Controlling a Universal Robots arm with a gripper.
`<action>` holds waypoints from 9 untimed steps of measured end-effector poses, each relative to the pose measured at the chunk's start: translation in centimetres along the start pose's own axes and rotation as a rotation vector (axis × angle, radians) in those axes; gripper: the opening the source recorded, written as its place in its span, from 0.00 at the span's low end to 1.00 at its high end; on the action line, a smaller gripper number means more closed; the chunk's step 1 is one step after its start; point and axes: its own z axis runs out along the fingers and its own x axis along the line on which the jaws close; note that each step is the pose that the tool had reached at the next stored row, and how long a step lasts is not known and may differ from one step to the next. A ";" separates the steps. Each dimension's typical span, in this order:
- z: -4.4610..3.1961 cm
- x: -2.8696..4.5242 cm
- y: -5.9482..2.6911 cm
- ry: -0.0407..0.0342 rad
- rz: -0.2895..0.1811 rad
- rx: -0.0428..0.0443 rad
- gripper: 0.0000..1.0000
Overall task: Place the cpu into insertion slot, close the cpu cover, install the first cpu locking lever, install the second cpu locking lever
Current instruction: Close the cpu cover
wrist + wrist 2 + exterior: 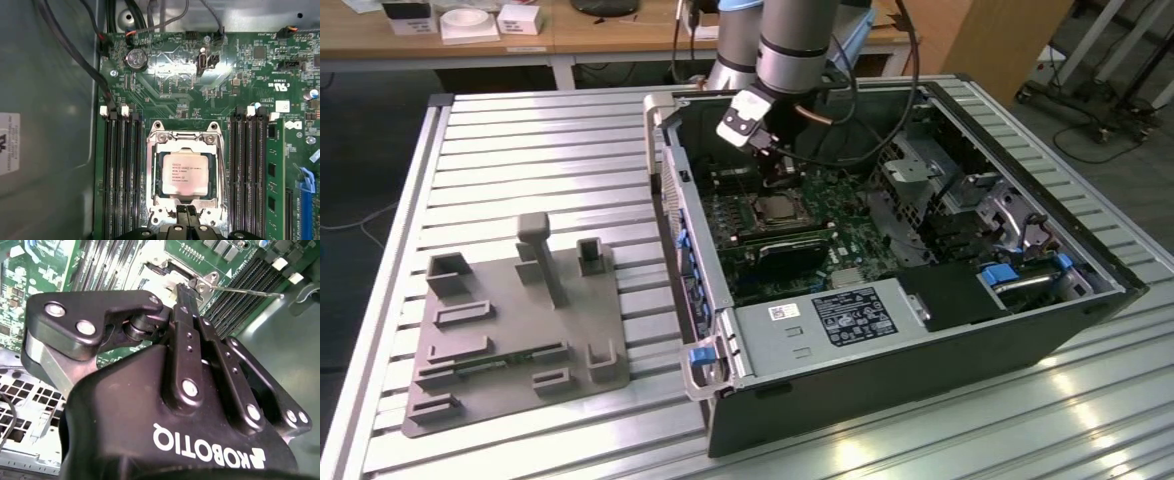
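Hanging clenched and empty at the insertion slot's [150,170] edge, pincer [187,210] points at the cpu [185,173] seated just ahead under the lowered cpu cover [184,141], thin locking lever [245,290] jutting beside its tips.

Several lines of fine dark print sit on the cpu [184,173], too small to make out. White capital letters run upside down across the black body of the pincer [185,290]. In the exterior view a black label [857,316] with white print and a small white sticker [783,311] lie on the grey box [767,350]; neither is legible
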 end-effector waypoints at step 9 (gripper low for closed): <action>1.63 0.01 -0.15 0.0002 -0.016 -0.0001 0.10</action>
